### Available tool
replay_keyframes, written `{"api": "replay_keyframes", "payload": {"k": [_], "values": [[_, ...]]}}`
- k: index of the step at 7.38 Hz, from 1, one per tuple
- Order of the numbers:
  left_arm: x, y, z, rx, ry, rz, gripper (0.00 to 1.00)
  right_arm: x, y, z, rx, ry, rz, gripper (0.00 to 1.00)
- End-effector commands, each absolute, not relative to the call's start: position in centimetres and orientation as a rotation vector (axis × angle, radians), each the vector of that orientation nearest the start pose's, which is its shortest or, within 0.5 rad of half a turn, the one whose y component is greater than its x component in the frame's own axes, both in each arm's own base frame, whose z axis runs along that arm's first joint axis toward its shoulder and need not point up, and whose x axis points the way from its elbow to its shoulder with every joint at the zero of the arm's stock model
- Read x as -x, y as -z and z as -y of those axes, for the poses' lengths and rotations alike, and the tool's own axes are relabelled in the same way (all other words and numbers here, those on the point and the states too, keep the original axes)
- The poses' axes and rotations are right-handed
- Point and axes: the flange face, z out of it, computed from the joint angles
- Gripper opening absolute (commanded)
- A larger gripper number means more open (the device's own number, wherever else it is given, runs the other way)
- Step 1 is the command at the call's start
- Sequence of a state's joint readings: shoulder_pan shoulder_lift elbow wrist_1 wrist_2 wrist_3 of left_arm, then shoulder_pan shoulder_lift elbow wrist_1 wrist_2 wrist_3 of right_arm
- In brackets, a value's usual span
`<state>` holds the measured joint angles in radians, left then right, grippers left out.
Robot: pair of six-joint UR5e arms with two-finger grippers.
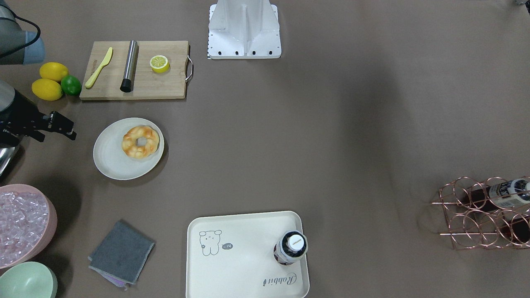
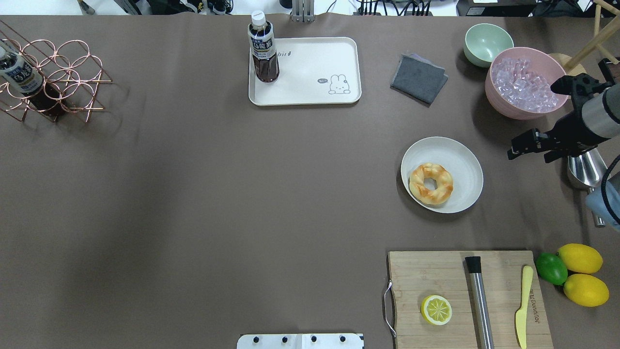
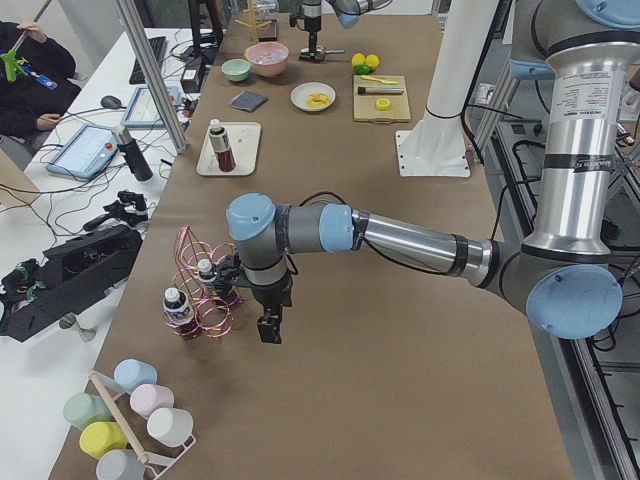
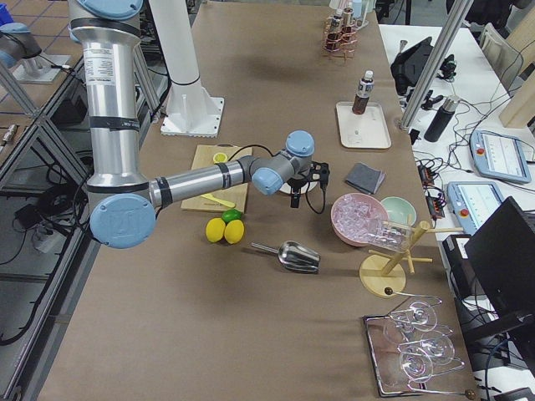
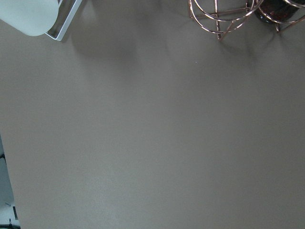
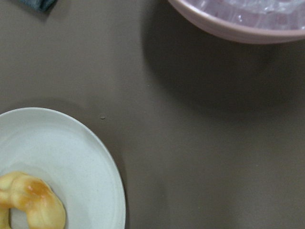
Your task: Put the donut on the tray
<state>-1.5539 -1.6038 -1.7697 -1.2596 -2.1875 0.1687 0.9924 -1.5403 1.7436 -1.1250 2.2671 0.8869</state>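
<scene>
The donut [image 2: 431,183], a golden braided ring, lies on a round cream plate [image 2: 462,160] on the right half of the table; it also shows in the front view [image 1: 140,141] and at the lower left of the right wrist view [image 6: 33,202]. The cream tray [image 2: 315,72] with the rabbit drawing sits at the far middle of the table, with a dark drink bottle [image 2: 264,48] standing on its left end. My right gripper [image 2: 519,147] hovers open and empty to the right of the plate. My left gripper [image 3: 268,328] hangs by the copper rack; I cannot tell whether it is open or shut.
A pink bowl of ice [image 2: 525,89], a green bowl [image 2: 487,43] and a metal scoop [image 2: 586,167] stand near my right arm. A grey cloth [image 2: 419,77] lies between tray and bowls. A cutting board [image 2: 455,276] with a lemon half [image 2: 436,309] is near. A copper rack [image 2: 53,80] stands far left.
</scene>
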Motion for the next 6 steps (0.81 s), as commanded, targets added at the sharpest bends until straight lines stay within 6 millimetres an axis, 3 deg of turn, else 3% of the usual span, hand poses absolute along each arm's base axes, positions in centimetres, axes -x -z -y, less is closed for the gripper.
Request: {"api": "replay_keyframes", "payload": {"k": [1,2,6], "values": [[6.7,-58.8,49.0,0.033,-0.154,-0.621,0.98,27.7,-51.4,46.7,-0.032,-0.110,0.926,1.00],[6.8,-58.8,49.0,0.035,-0.154,-0.620,0.98,29.1,-50.5,46.7,-0.014,-0.132,0.936,1.00],[6.8,-58.8,49.0,0.034,-0.155,-0.620,0.98,30.8,-51.3,46.1,-0.010,-0.116,0.913,1.00]]}}
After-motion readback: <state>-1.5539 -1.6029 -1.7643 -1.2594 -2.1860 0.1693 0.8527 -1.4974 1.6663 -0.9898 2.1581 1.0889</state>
